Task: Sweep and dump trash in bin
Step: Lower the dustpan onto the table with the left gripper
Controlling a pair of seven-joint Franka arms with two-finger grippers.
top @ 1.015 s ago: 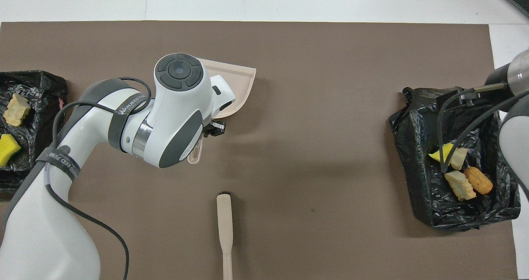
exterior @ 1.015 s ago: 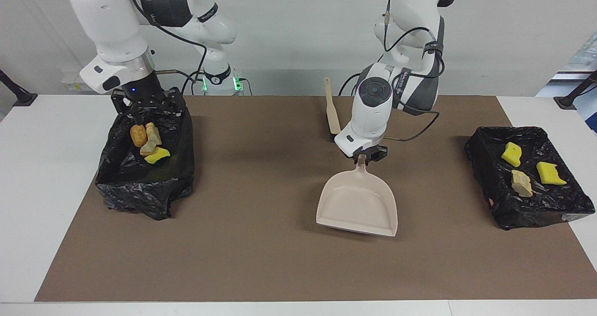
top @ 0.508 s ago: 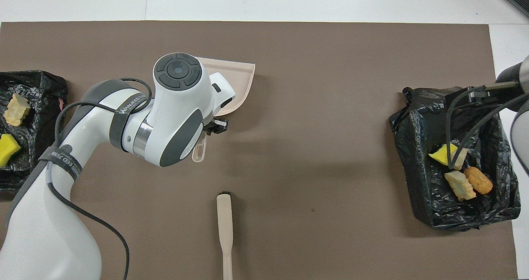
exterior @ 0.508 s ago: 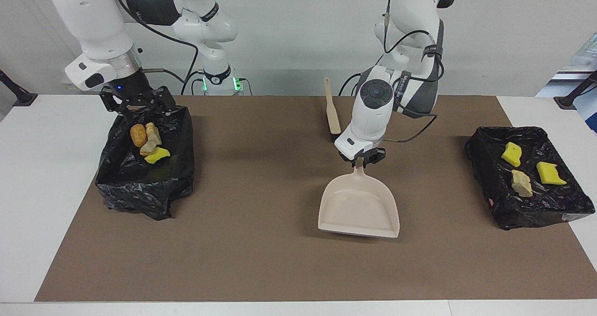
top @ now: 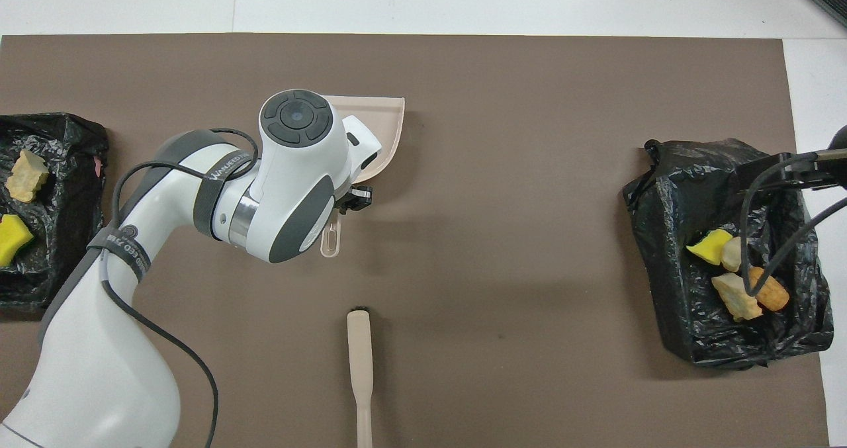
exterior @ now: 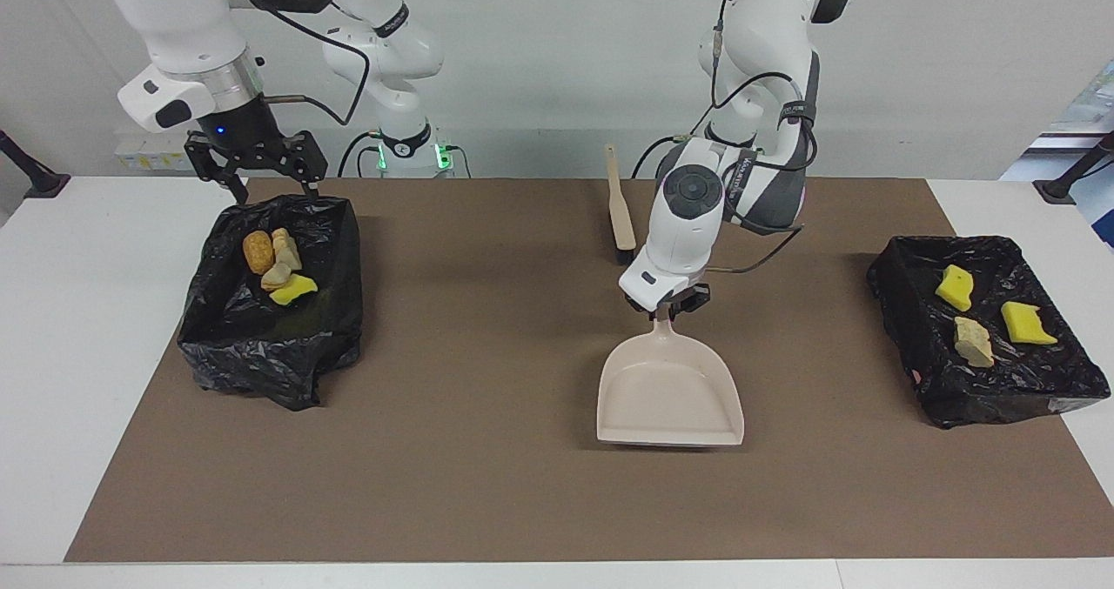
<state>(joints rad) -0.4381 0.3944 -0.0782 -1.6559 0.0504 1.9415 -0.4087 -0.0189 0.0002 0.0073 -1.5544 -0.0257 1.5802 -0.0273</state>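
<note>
— Looking at your left tool (exterior: 668,307): where is it?

— Just right of centre in the facing frame, clenched on the handle of the beige dustpan (exterior: 670,394). The pan's wide mouth is held a little above the brown mat (exterior: 487,328), pointing toward the bottom of that frame.

— And your right tool (exterior: 275,190)?

— Upper left of the facing frame, released, fingers spread wide, hanging well above the upper rim of the black-lined bin (exterior: 331,328) there. Nothing sits between its fingers.

— Where is the trash?

— You can see four scraps (exterior: 277,267) bunched in that bin: an orange-brown chunk, two pale tan chunks and a yellow sponge piece. Three more scraps (exterior: 983,319) lie in the black-lined tray (exterior: 1001,389) at the right edge of the facing frame: two yellow sponge pieces and one tan chunk, a little apart from each other.

— And the brush?

— The beige brush (top: 359,362) lies on the mat at bottom centre of the overhead frame, apart from the pan; neither tool touches it. The white counter (exterior: 78,328) shows around the mat.
</note>
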